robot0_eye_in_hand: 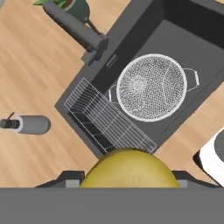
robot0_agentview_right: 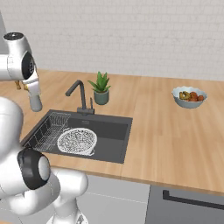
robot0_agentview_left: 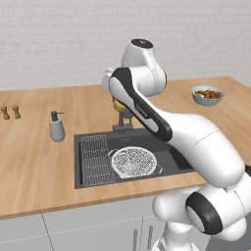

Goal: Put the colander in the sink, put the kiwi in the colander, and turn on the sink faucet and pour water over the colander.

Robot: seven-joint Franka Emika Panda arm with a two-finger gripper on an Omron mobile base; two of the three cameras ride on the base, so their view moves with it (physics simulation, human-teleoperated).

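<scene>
Kiwi hides the fingers (grip unclear) above colander.

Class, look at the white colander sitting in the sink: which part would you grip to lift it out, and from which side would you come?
Grip the colander at its rim beside a small side handle, coming straight down from above. It sits upright and open in the sink, whose walls block a sideways approach.
</scene>
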